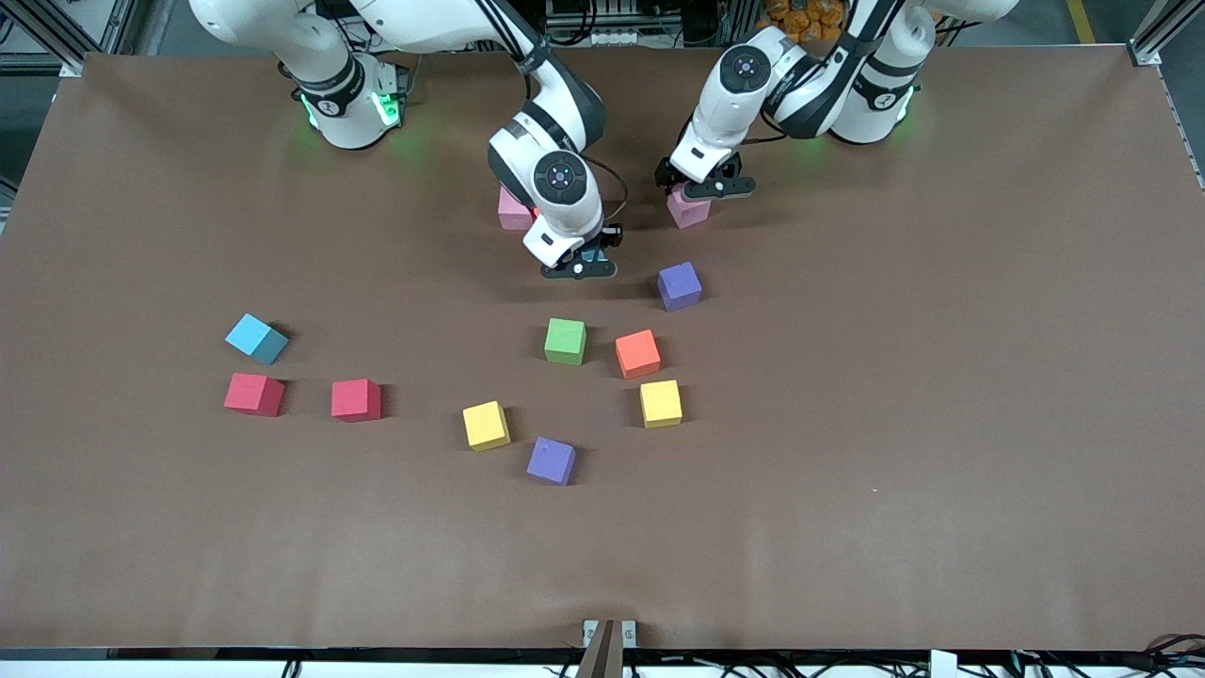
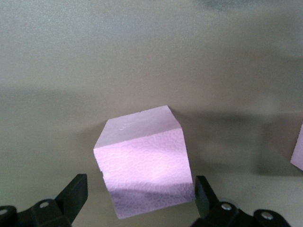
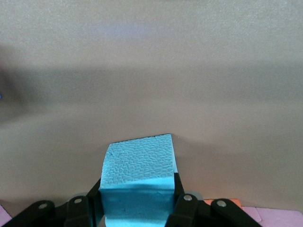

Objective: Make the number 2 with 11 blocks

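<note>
Purple cube (image 1: 552,460) nearest, matte foam (blocks scattered, undigited)

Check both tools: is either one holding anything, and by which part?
The right tool grips a blue block by two opposite side faces. The left tool is open around a pink block on the table, holding nothing.

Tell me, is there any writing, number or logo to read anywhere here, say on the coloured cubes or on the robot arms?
None that can be read.
The blocks have plain faces: the pink cube between the open left gripper's fingers and the blue cube held by the right gripper carry only foam texture.
The arms and the brown table show no legible marks.
</note>
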`<state>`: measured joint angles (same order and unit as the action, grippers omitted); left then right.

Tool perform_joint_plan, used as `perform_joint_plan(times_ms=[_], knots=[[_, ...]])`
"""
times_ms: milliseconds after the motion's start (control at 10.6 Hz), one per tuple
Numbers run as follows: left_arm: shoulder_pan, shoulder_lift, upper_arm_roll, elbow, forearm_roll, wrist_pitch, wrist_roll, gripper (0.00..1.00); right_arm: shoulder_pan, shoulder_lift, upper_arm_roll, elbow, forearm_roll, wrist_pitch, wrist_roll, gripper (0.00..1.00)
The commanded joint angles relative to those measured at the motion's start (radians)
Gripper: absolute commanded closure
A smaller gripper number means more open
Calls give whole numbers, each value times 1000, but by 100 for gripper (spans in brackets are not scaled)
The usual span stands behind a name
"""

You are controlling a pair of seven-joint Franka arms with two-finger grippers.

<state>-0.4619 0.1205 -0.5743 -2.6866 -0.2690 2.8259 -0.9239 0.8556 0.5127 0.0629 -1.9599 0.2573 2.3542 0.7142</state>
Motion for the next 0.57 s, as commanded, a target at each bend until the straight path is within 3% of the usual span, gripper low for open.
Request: perform_joint_plan(times_ms=[0, 95, 189, 378, 473], knots=[[9, 54, -6, -4, -16, 73, 31, 0, 10, -5, 0, -11, 10, 20, 30, 100], [9, 73, -6, -4, -16, 104, 34, 1, 16, -5, 0, -11, 10, 20, 30, 100], [9, 80, -4, -2, -16, 109, 34, 16, 16, -5, 0, -11, 11, 22, 30, 100], [12, 79, -4, -2, -16, 109, 36, 72, 23, -5, -2, -11, 11, 22, 51, 100], [12, 79, -4, -2, -16, 109, 36, 93, 23, -5, 0, -11, 11, 22, 51, 100]])
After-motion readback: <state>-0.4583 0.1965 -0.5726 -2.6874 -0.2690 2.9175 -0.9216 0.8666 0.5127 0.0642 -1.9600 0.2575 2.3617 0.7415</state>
